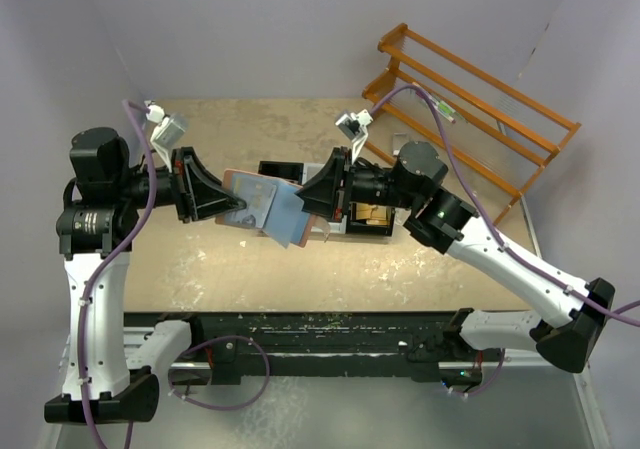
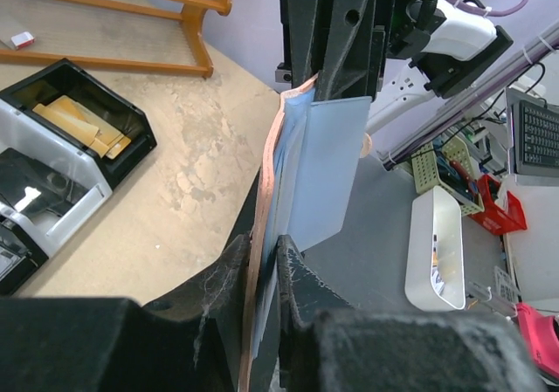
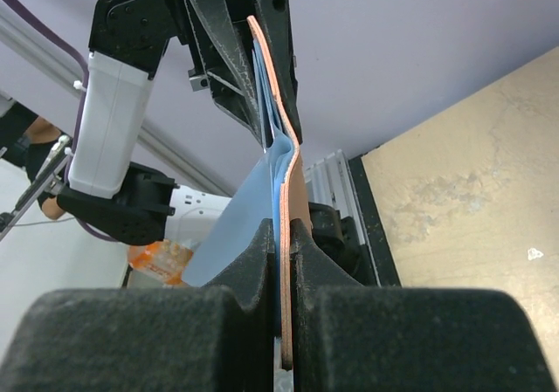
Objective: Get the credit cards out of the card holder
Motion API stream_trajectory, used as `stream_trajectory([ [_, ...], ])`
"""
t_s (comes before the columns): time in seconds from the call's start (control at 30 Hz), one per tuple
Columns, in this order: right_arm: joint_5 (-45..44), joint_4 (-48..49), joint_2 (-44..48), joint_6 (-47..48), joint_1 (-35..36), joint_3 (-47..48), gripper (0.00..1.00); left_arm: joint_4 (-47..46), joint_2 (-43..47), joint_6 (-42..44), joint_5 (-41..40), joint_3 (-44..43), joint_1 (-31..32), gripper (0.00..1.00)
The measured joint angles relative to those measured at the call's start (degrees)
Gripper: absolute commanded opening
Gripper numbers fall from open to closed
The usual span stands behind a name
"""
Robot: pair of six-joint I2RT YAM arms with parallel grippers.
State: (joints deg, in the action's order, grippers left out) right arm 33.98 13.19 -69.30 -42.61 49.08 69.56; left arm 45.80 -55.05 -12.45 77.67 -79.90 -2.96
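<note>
The card holder [image 1: 268, 212], reddish-brown outside with a light blue lining, hangs open in the air over the table between both arms. My left gripper [image 1: 240, 207] is shut on its left edge, and my right gripper [image 1: 306, 205] is shut on its right edge. In the left wrist view the jaws [image 2: 266, 251] pinch the wallet's edge [image 2: 269, 174], and a pale blue flap [image 2: 325, 161] stands out from it. In the right wrist view the gripper [image 3: 281, 228] clamps the brown cover and lining [image 3: 279, 161]. I cannot tell any credit card apart from the lining.
A black and white compartment tray [image 1: 352, 231] with tan-yellow paper pieces [image 1: 372, 215] lies behind the wallet; it also shows in the left wrist view [image 2: 92, 196]. A wooden rack [image 1: 470, 99] stands at the back right. A white bin [image 2: 434, 252] sits off the table.
</note>
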Motion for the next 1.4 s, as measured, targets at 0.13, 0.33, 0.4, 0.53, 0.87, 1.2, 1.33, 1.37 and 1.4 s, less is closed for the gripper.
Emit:
stream_trajectory([
  [0.13, 0.0, -0.7, 0.3, 0.2, 0.0, -0.1, 0.23, -0.3, 0.1, -0.6, 1.1, 0.0, 0.0, 0.14],
  [0.33, -1.2, -4.1, 2.8, 1.3, 0.0, -0.2, 0.71, -2.5, -0.1, -3.3, 3.6, 0.0, 0.1, 0.09],
  [0.4, -1.8, -5.0, 3.9, 1.7, 0.0, -0.2, 0.81, -3.8, -0.3, -5.0, 4.3, 0.2, 0.1, 0.07],
  [0.53, -1.9, -6.9, 4.8, 2.1, -1.2, -0.2, 0.89, -6.9, -0.3, -9.1, 5.6, 0.8, 0.1, 0.05],
  [0.87, 1.1, -5.4, 2.3, 0.3, -2.2, 1.9, 0.99, -11.4, -0.1, -15.0, 6.6, 2.5, 0.1, 0.03],
  [1.2, 10.8, 3.7, 2.1, -3.0, -2.3, 0.5, 1.0, -12.7, 0.0, -16.8, 7.0, 2.8, 0.1, 0.03],
  [1.33, 10.9, 1.3, 3.7, -1.6, -2.3, 1.4, 1.0, -13.3, 0.0, -17.0, 7.2, 2.9, 0.1, 0.03],
  [1.37, 10.0, -1.2, 3.5, -0.6, -2.3, 2.9, 0.99, -13.5, 0.0, -17.2, 7.2, 2.9, 0.1, 0.03],
  [1.4, 9.0, -2.7, 3.0, 0.3, -2.2, 4.2, 0.98, -13.8, 0.0, -17.3, 7.2, 2.9, 0.1, 0.03],
])
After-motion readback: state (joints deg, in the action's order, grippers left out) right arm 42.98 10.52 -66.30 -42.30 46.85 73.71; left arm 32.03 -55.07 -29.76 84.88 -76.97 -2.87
